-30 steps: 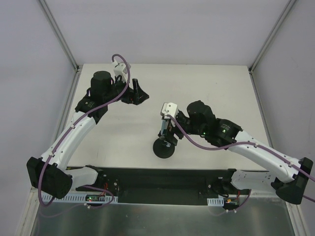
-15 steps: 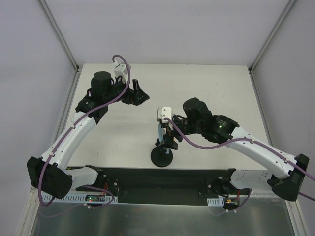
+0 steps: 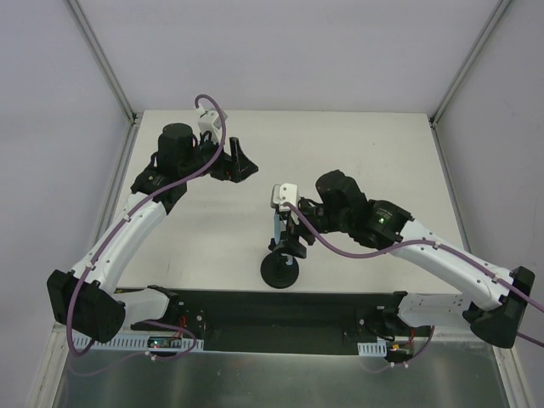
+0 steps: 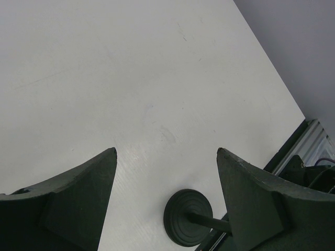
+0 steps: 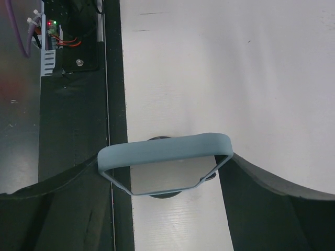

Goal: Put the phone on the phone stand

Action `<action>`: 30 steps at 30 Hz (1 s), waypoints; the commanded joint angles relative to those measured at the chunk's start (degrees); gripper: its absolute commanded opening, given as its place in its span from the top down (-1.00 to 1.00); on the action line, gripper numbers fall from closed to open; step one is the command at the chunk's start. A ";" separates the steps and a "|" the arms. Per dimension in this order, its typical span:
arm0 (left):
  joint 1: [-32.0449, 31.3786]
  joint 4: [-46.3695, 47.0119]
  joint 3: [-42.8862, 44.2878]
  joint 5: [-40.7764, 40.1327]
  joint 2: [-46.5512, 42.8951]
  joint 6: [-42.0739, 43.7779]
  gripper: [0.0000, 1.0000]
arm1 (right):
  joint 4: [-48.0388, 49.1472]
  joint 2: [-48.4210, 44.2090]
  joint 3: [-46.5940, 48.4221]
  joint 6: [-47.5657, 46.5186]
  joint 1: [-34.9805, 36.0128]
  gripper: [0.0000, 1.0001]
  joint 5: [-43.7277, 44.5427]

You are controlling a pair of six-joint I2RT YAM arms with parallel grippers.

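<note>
My right gripper (image 3: 289,231) is shut on the phone (image 5: 165,159), a flat phone with a light blue rim and glossy screen, held on edge between both fingers. In the top view the phone (image 3: 278,228) hangs just above the phone stand (image 3: 281,269), whose round black base sits near the table's front edge. In the right wrist view the stand's base (image 5: 159,194) peeks out behind the phone. My left gripper (image 3: 240,161) is open and empty at the back left; in its wrist view the gripper (image 4: 166,151) frames the stand's disc base and stem (image 4: 189,217) far ahead.
The black strip with the arm bases (image 3: 272,310) runs along the table's front edge, just beyond the stand. A circuit board with a red light (image 5: 52,31) sits past that edge. Grey walls enclose the white table (image 3: 357,153).
My right gripper moved left and slightly forward with the phone over the first half second, then held almost still. The stand shifted slightly left. The left arm has not moved.
</note>
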 commanded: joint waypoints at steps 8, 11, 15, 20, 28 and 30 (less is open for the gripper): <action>0.89 1.94 0.05 1.78 0.40 -1.16 -0.52 | 6.36 -4.84 -1.35 2.99 0.64 -0.93 6.25; 0.89 1.94 0.14 2.13 0.49 -1.16 -0.52 | 6.53 -5.98 -1.44 4.48 0.64 -0.93 6.43; 0.80 1.94 0.05 1.70 0.40 -0.89 -0.52 | 5.75 -8.00 -0.30 6.24 0.64 -0.93 6.78; 0.80 2.02 0.05 1.96 0.05 -0.89 -0.51 | 5.74 -16.34 -0.03 9.40 0.73 -0.93 17.79; 0.80 2.20 -0.21 -0.15 -2.93 -0.10 -0.52 | 5.39 -38.98 -3.45 13.98 0.64 -0.93 60.55; 0.80 2.11 0.40 0.02 -6.17 1.04 -0.56 | 6.62 -43.58 -4.51 14.07 0.64 -0.93 62.06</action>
